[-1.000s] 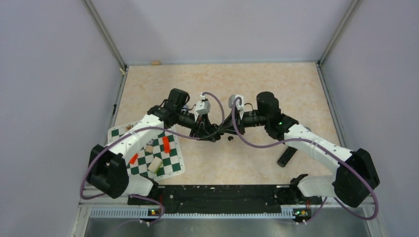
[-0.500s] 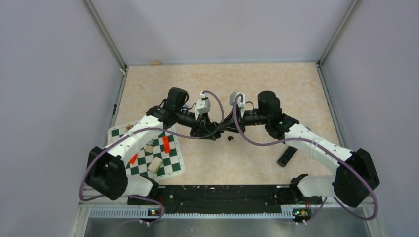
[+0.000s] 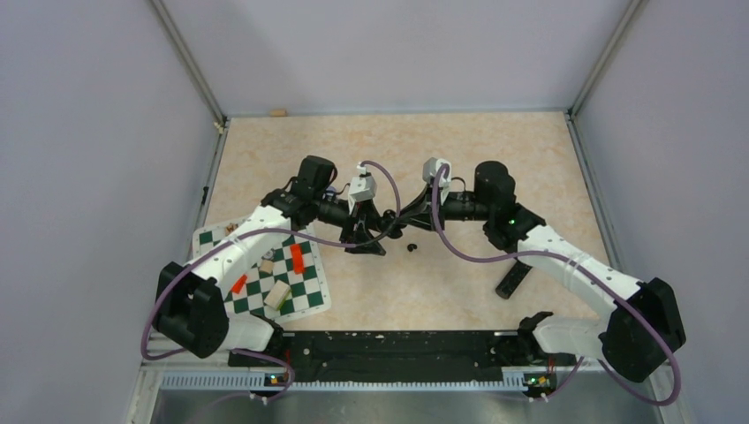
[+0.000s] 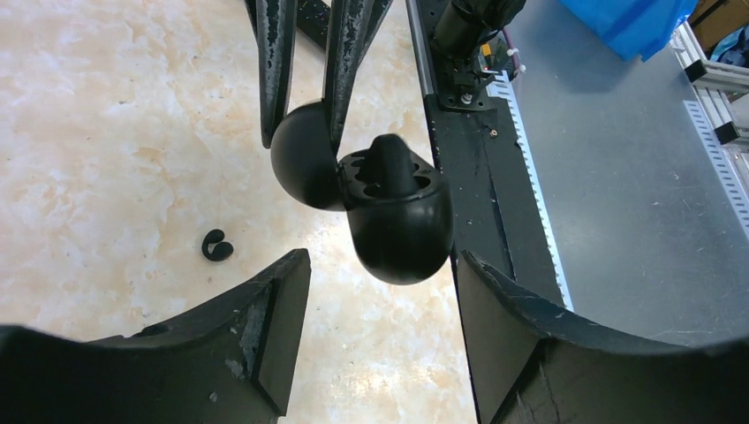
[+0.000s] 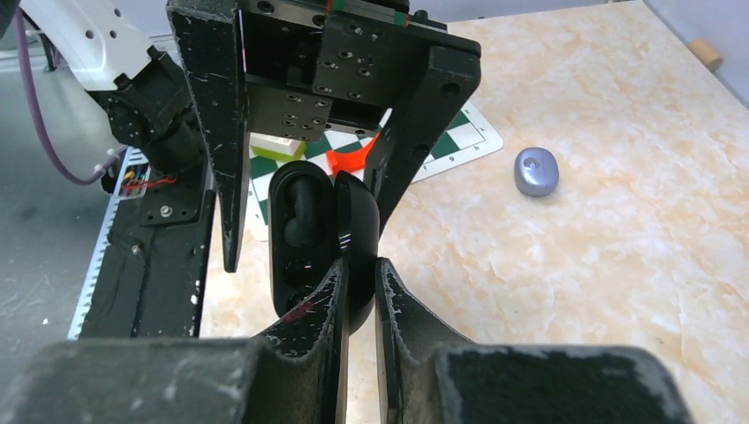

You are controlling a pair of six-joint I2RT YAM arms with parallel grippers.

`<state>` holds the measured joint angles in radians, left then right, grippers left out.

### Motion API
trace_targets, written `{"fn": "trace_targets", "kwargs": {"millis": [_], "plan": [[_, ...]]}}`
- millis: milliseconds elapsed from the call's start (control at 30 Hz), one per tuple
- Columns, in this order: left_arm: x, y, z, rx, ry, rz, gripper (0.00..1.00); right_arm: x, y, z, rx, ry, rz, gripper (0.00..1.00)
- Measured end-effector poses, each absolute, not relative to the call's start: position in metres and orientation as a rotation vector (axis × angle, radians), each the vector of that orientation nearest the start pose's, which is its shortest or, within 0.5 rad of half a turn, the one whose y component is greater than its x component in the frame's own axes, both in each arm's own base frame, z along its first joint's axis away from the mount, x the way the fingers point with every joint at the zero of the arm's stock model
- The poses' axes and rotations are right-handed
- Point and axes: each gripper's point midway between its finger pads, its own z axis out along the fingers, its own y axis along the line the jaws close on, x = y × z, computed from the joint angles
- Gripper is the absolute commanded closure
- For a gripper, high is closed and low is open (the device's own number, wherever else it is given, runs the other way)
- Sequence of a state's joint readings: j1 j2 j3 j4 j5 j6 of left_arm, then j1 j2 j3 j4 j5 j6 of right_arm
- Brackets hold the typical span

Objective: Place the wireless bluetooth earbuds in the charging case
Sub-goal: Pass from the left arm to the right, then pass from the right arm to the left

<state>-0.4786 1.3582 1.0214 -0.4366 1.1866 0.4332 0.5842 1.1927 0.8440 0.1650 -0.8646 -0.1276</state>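
Lid (image 4: 300,168) swung open, the black charging case (image 4: 397,221) hangs near the middle of the marbled tabletop (image 3: 442,150). One black earbud (image 4: 389,159) stands seated in a well of its base. A second earbud (image 4: 216,247), also black, lies loose on the tabletop just beside the case. The right gripper (image 5: 358,269) has its fingers closed on the domed lid, pinching it edge-on. The left gripper (image 4: 382,265) faces the case with fingers spread, one on each side of the base and neither touching it. Farther out, a small grey-lavender oval object (image 5: 536,170) rests on the tabletop, well apart from the case. A green-and-white chessboard mat (image 3: 305,287) carrying red pieces (image 3: 298,258) lies by the left arm, and a long black object (image 3: 512,281) lies beside the right arm
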Motion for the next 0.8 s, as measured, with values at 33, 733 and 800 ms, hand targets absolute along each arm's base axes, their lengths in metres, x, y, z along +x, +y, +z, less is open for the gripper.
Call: {"fn": "trace_targets", "kwargs": {"millis": [33, 733, 800], "plan": [[0.195, -0.277, 0.211, 1.403, 1.561, -1.379, 0.33, 0.225, 0.304, 0.255, -1.196, 1.365, 1.078, 1.00], [0.221, -0.278, 0.230, 1.252, 1.594, -1.348, 0.45, 0.249, 0.300, 0.243, -1.100, 1.446, 0.973, 1.00], [0.221, -0.278, 0.231, 1.245, 1.593, -1.352, 0.46, 0.251, 0.299, 0.242, -1.094, 1.452, 0.966, 1.00]]}}
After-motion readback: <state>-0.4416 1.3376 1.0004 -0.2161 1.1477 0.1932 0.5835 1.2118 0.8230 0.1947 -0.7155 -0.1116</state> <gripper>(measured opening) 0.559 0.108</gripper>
